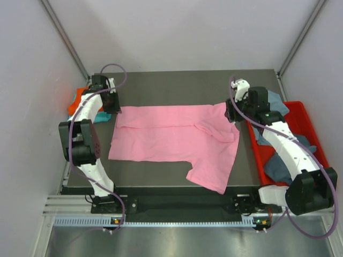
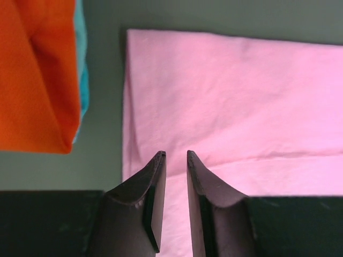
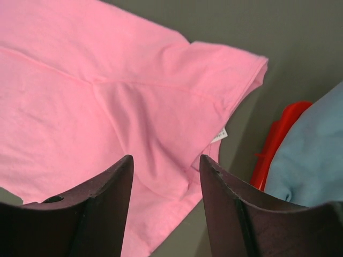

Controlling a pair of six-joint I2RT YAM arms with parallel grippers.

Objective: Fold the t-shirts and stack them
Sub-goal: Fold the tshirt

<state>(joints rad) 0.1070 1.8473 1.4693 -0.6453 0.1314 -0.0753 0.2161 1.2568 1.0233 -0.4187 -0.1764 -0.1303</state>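
hovering over pink t-shirt (image 1: 171,134), long axis left-right on surface (image 1: 177,85): left jaws barely parted at its left edge, right jaws spread at its right end, both empty.

pink t-shirt (image 1: 161,139) lies spread on the dark table (image 1: 177,83), red bin (image 1: 299,111) near it.

Left arm (image 1: 90,110) and right arm (image 1: 284,142): white shells, black joints, looping purple cables (image 1: 113,65); gripper fingers (image 2: 147,203) are black tapered wedges.
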